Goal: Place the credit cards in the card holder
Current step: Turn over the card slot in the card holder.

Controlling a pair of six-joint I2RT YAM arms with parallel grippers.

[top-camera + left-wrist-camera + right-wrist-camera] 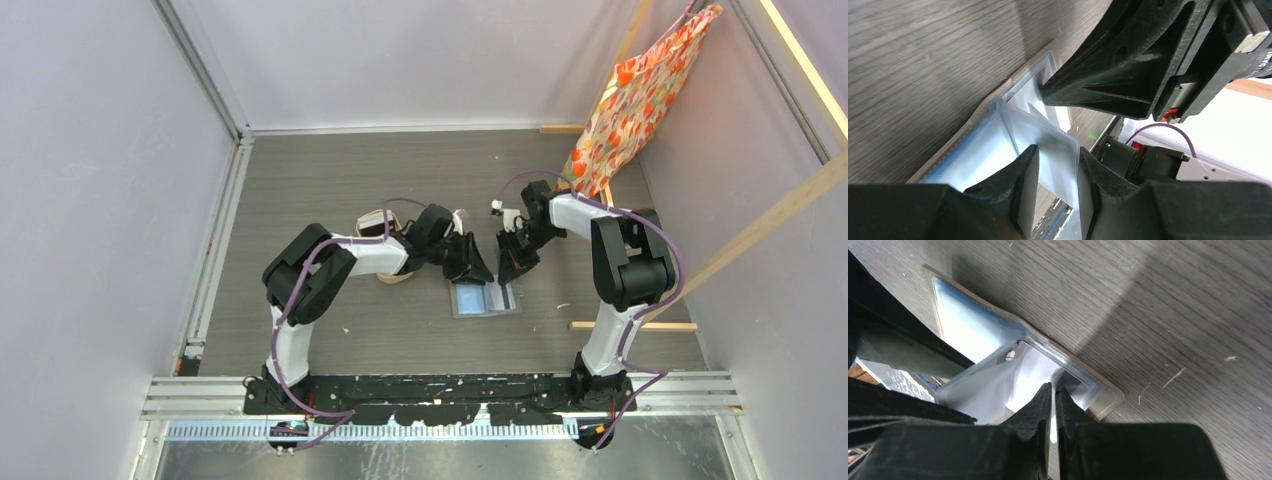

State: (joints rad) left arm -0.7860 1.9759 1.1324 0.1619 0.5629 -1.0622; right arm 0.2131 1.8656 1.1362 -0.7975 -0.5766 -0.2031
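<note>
The card holder (486,299) lies open on the table, grey-brown rim with pale bluish sleeves. It also shows in the left wrist view (974,119) and the right wrist view (1109,399). My left gripper (478,268) is over its far edge. Its jaws (1058,156) stand apart with a raised clear sleeve flap (1048,142) between them. My right gripper (510,268) is shut on a white credit card (1029,376), tips (1053,387) at the sleeve's mouth. The card's end lies in the pocket. The right gripper's tip also shows in the left wrist view (1046,92). Other cards show in the tan tray.
A tan oval tray (398,278) lies under the left arm. An orange patterned bag (640,95) hangs on a wooden frame at the back right. A wooden strip (632,325) lies on the table right of the holder.
</note>
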